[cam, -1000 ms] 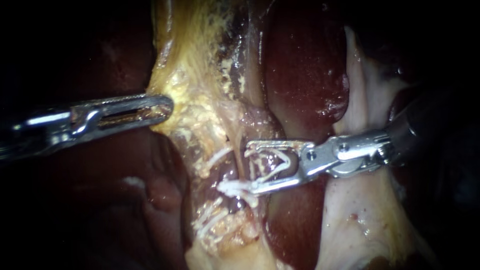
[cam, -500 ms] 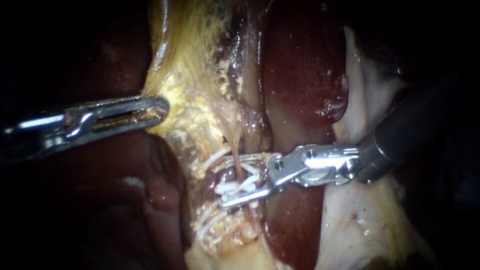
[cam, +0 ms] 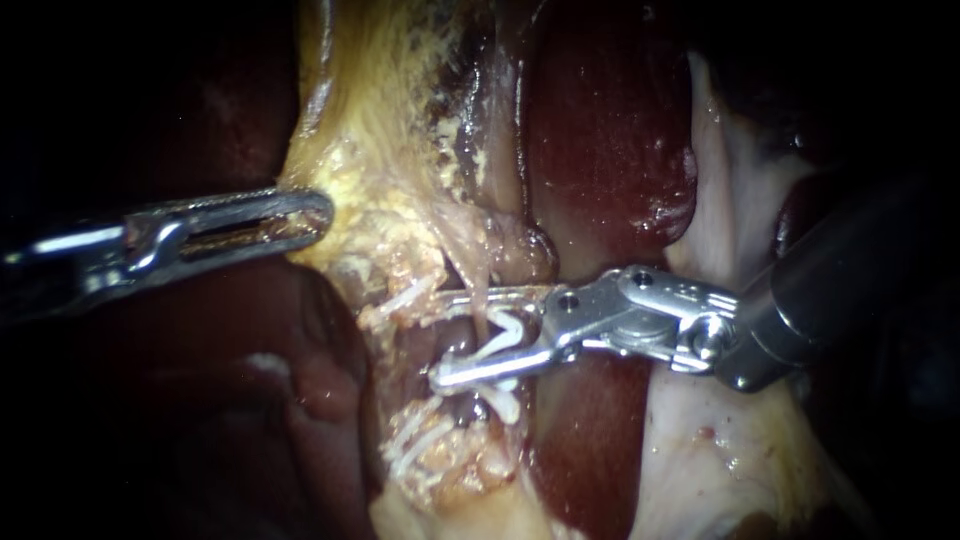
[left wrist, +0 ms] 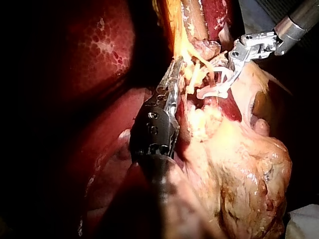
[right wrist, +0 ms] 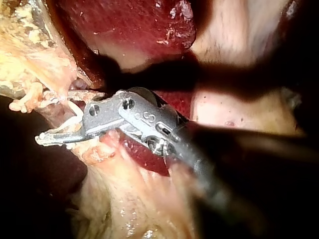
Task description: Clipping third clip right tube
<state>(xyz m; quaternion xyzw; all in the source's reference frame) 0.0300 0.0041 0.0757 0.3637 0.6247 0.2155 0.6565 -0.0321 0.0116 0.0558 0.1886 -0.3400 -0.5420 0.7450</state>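
Liver (cam: 610,150) fills the far field, with yellow tissue (cam: 380,150) to its left. Left instrument (cam: 322,212), jaws closed on that tissue's edge, draws it leftward. Right instrument (cam: 443,340) has advanced leftward over the last second. Its jaws, narrower than before but apart, now straddle the tube (cam: 482,290) and carry a white clip (cam: 505,335) between them. This clip appears placed but not yet squeezed flat. Older clips (cam: 415,440) lie nearer.

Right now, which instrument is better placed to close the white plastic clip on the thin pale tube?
The right instrument: its jaws carry the white V-shaped clip astride the thin pale tube; the left instrument sits aside at the yellow fatty tissue.
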